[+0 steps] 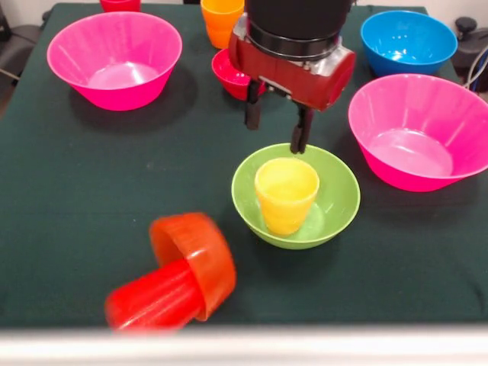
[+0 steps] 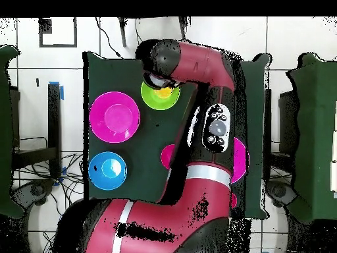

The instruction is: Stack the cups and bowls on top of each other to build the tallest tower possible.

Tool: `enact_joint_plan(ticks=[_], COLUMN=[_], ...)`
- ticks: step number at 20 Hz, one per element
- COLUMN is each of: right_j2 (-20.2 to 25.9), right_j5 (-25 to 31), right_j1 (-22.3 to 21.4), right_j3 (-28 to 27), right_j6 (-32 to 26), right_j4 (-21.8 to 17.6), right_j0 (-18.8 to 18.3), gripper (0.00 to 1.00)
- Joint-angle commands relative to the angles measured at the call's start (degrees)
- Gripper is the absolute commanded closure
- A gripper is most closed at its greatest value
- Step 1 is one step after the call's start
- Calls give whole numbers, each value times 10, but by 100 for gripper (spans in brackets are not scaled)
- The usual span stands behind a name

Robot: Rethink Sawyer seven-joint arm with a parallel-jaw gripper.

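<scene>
A lime-green bowl (image 1: pixel 342 204) sits upright at the table's middle with a yellow cup (image 1: pixel 286 197) upright inside it. My gripper (image 1: pixel 276 126) hangs high above the bowl, open and empty, its black fingers (image 1: pixel 300 131) apart and clear of the cup. A small orange bowl (image 1: pixel 200 257) lies on its side near the front edge, fitted over the end of a red cup (image 1: pixel 149 299) that also lies on its side. In the overhead view the green bowl (image 2: pixel 158 103) shows partly under the arm's wrist (image 2: pixel 161 62), which hides the gripper.
Large hot-pink bowls stand at back left (image 1: pixel 114 57) and right (image 1: pixel 419 130). A blue bowl (image 1: pixel 408 42) is at back right. A small crimson bowl (image 1: pixel 231 74) and an orange cup (image 1: pixel 221 19) sit behind the gripper. Another red vessel (image 1: pixel 120 4) is at the top edge.
</scene>
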Motion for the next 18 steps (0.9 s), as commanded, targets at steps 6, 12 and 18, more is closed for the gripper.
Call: enact_joint_plan(ticks=[6, 12, 18], right_j2=[32, 27, 17], right_j5=[76, 93, 125], right_j1=[67, 105, 145], right_j3=[-65, -119, -194], right_j6=[21, 35, 56], right_j4=[-23, -18, -12], right_j0=[44, 59, 78], gripper=[0, 0, 0])
